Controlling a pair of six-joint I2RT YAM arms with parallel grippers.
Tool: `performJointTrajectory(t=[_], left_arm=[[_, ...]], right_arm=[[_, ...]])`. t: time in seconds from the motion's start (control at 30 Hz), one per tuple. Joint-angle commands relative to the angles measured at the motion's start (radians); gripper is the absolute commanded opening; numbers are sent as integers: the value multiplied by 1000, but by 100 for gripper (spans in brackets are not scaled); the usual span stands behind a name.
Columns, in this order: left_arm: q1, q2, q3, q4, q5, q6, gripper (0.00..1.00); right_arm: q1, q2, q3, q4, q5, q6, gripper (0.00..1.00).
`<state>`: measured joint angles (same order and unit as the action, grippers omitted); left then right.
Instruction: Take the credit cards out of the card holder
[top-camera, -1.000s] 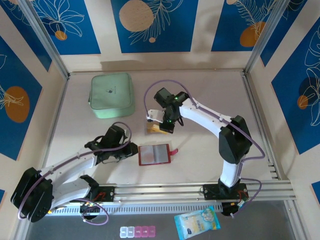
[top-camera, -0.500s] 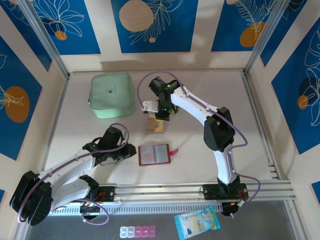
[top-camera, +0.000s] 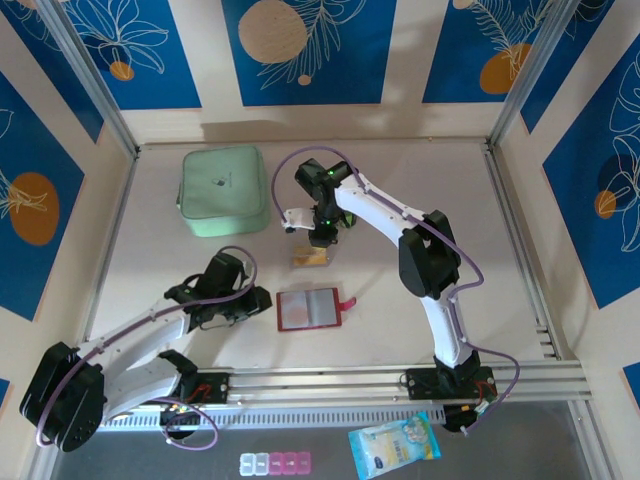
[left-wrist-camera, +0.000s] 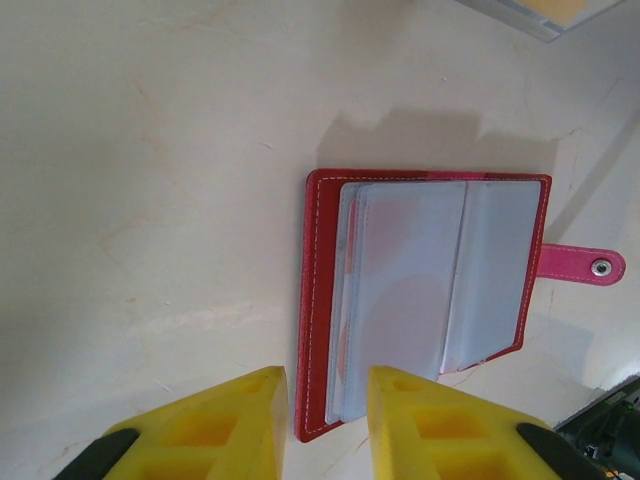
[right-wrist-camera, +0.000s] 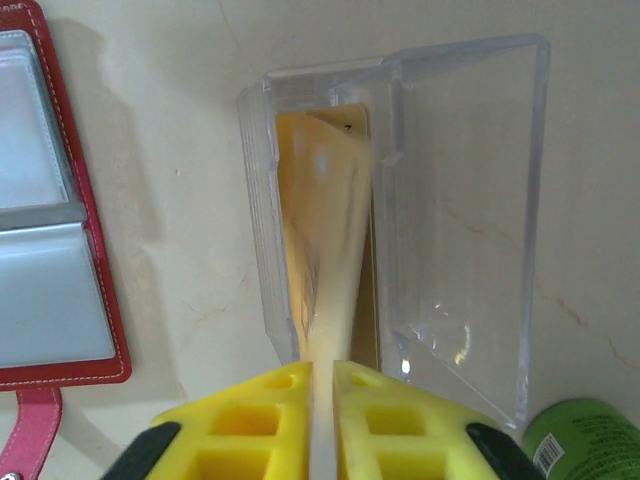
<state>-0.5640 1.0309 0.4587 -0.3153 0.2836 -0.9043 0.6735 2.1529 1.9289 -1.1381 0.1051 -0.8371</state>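
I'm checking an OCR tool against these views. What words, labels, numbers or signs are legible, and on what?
Nothing reads clearly.
On the mint-green case: small dark logo, too small to read.
On the orange card: tiny dark mark near its far edge, illegible.
On the green container: barcode label, print too small.
On the blue packet: printing blurred.
On the card holder: no text.

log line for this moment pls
left end effector: open, at card holder edge | right end effector: releasing credit card at clear case

Red card holder (top-camera: 309, 309) open flat, sleeves up, snap tab out; orange-tan card (right-wrist-camera: 310, 200) on edge inside clear case (right-wrist-camera: 460, 200)
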Motion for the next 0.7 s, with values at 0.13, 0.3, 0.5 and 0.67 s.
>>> performJointTrajectory(t=[0.13,0.3,0.5,0.67], left_arm=[[19,44,14,12,40,37,26],[19,87,8,94,91,14,23],[-1,164,20,149,130,2,16],[-25,185,14,167,112,-20,10]], right_arm=[[-5,-41,-6,1,9,49,18],[7,-129,-94,91,-51,206,18],[54,-250,-273,254,-180,516,17],[114,-346,-459,437,-241,820,17]])
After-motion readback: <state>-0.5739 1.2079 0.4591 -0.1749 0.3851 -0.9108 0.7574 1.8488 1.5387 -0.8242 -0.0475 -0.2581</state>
